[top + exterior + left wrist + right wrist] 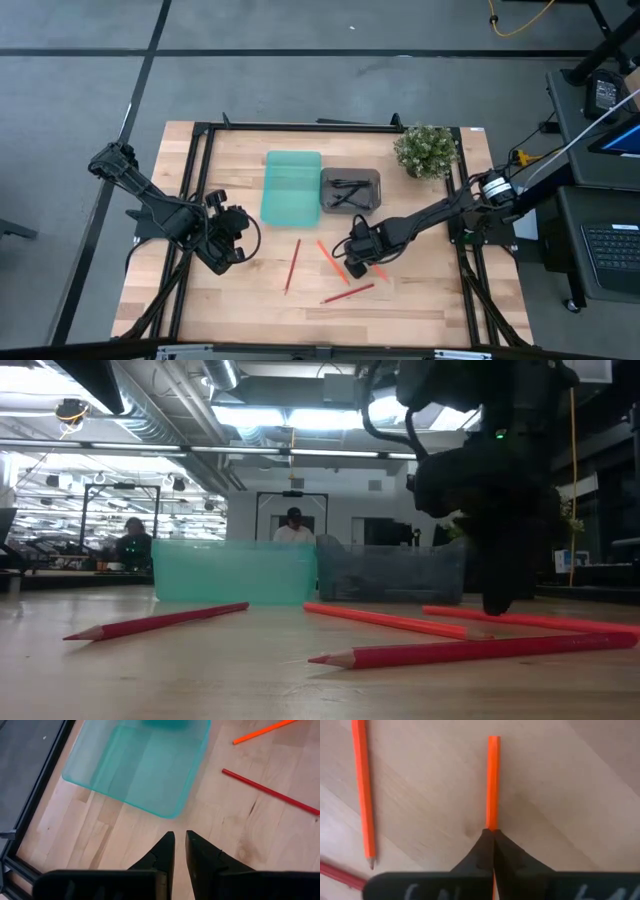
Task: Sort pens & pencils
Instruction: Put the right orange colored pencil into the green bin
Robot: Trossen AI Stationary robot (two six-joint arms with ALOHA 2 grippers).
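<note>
With its fingers shut and empty just above an orange pencil [492, 780] lying flat on the wooden table [420, 300], the right gripper [493, 834] hovers with the pencil's long axis running straight ahead beneath the tips. The grey tray [350, 190] of black pens sits near; the left gripper [179, 842] waits, fingers narrowly parted and empty, beside the teal tray [140, 765].

wooden tabletop [240, 300] edged by black frame. teal tray [291, 187] near middle, grey tray [350, 190] touching its side. small potted plant [426, 150] at far corner beside grey tray. keyboard [610, 250] on dark desk off to side. yellow cable [520, 20] on grey floor. two people [293, 525] seated in room beyond.
</note>
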